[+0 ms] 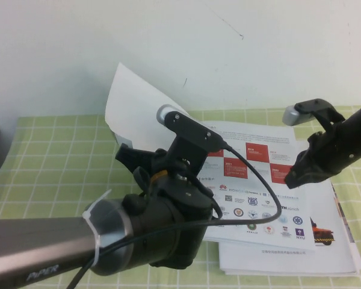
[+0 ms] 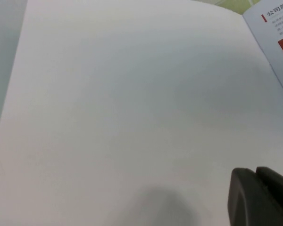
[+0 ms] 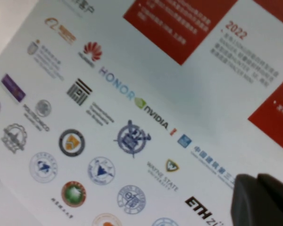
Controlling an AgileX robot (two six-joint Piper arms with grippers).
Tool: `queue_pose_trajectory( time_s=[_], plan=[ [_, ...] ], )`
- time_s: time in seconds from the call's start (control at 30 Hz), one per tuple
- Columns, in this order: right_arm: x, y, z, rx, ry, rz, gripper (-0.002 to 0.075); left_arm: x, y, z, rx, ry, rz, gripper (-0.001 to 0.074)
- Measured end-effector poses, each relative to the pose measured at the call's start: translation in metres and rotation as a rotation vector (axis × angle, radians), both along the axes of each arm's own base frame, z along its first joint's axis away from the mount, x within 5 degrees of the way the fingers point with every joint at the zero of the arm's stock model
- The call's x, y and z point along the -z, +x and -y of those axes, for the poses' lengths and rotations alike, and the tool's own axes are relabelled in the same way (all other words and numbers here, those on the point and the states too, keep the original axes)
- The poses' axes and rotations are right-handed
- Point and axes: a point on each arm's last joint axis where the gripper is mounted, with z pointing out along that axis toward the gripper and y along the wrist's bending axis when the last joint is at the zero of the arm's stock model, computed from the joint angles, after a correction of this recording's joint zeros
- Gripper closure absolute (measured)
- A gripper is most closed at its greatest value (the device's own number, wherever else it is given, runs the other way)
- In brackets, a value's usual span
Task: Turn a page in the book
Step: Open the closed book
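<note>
One thin glossy white brochure, the book (image 1: pixel 271 211), lay open on the green-and-white checked tablecloth (image 1: pixel 54 156), at about four o'clock from the table's centre in the high view. Its exposed inside sheet (image 1: pixel 259 186) carried red squares, Chinese text and rows of small round and coloured logos. Beneath the brochure, at least one more printed sheet (image 1: pixel 343 241) stuck out along the edge at three to five o'clock.

One leaf, the page (image 1: pixel 132 102), stood lifted off the brochure, plain white side facing the camera, tilted up toward eleven o'clock against the pale wall (image 1: pixel 228 48). In the left wrist view that white leaf (image 2: pixel 132 117) filled nearly everything, with a strip of the red-squared sheet (image 2: pixel 278 42) at one corner.

Two black arms were in view. The left gripper (image 1: pixel 129 158) sat just at the lower edge of the raised leaf, near the table's centre; whether its closed fingers were pinching the leaf could not be told. Two dark fingertips, closed together, showed in its wrist view. The right gripper (image 1: pixel 298 174) hung over the open sheet at about three o'clock, above the red squares; its fingers were closed too. Its wrist view showed the logo rows (image 3: pixel 108 141) and two dark fingertips, closed together.
</note>
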Motion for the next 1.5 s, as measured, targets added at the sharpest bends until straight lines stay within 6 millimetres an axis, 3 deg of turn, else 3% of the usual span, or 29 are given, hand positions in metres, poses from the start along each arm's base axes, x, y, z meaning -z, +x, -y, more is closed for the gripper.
queue_pose_trajectory(
  time_s=[0.2,0.53,1.0,1.13,1.3,1.4,1.5],
  plan=[
    [0.024,0.002,0.002,-0.011,-0.043,-0.049,0.0728,0.002,0.010,-0.009,-0.021,-0.031,-0.013,0.0738],
    [0.028,0.001,0.010,-0.014,-0.134,-0.059,0.0728,0.018,0.022,-0.030,-0.056,-0.150,-0.074,0.0738],
    [0.026,0.001,0.010,-0.013,-0.135,-0.059,0.0728,0.058,0.004,-0.041,-0.081,-0.242,-0.206,0.0738],
    [0.013,0.000,0.009,-0.012,-0.131,-0.025,0.0728,0.069,-0.004,-0.045,-0.097,-0.281,-0.248,0.0738],
    [-0.018,-0.004,0.010,-0.010,-0.119,0.047,0.0728,0.077,-0.013,-0.050,-0.117,-0.321,-0.287,0.0738],
    [-0.038,-0.009,0.010,-0.010,-0.111,0.094,0.0728,0.066,-0.017,-0.053,-0.111,-0.355,-0.270,0.0738],
    [-0.055,-0.014,0.011,-0.013,-0.103,0.129,0.0728,0.044,-0.021,-0.056,-0.090,-0.403,-0.222,0.0738]
  ],
)
